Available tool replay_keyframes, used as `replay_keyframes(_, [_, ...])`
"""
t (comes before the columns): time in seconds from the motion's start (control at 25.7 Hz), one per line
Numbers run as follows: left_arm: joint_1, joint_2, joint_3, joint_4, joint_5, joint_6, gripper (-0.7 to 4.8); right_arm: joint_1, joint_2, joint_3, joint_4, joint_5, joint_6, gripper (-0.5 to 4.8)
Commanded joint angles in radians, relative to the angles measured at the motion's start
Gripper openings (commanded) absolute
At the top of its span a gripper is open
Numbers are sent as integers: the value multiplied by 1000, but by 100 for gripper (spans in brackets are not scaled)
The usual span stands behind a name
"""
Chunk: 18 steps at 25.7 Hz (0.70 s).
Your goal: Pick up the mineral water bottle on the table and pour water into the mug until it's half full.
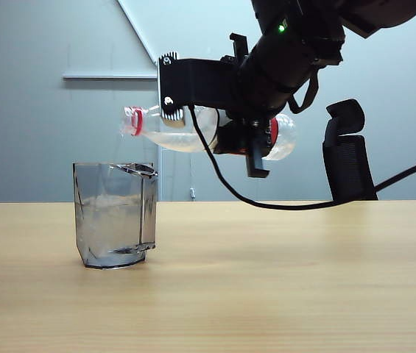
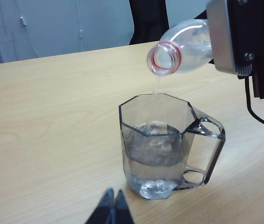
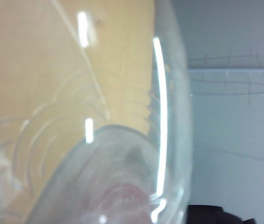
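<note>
The mineral water bottle (image 1: 185, 132) lies nearly level in the air, its open red-ringed mouth over the mug (image 1: 115, 217). My right gripper (image 1: 255, 143) is shut on the bottle's body at the red label. In the left wrist view a thin stream of water (image 2: 155, 93) falls from the bottle (image 2: 183, 44) into the mug (image 2: 162, 149), which stands upright on the table (image 1: 303, 279) and holds water in its lower part. The right wrist view is filled by the clear bottle (image 3: 99, 140). My left gripper (image 2: 114, 196) is shut and empty, on the near side of the mug.
A black office chair (image 1: 347, 151) stands behind the table on the right. A black cable (image 1: 266, 202) hangs from the right arm and dips toward the table's far edge. The mug's handle (image 2: 206, 154) points toward the right arm.
</note>
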Motion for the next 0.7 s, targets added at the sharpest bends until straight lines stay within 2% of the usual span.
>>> replay_keyframes(0.04, [2,0,3,6,1,-3,-2,12,-12,9,37,10,92,245])
replay_keyframes(0.31, [3,0,3,6,2,-3,-2,13,-27,9,21,34,281,243])
replay_keyframes(0.43, [5,0,3,6,2,-3,-2,12,-69,9,15,37,539,242])
replay_keyframes(0.55, [6,0,3,6,2,-3,-2,11,-106,8,10,35,736,242])
replay_keyframes(0.7, [7,0,3,6,2,-3,-2,10,-153,7,-21,25,938,241])
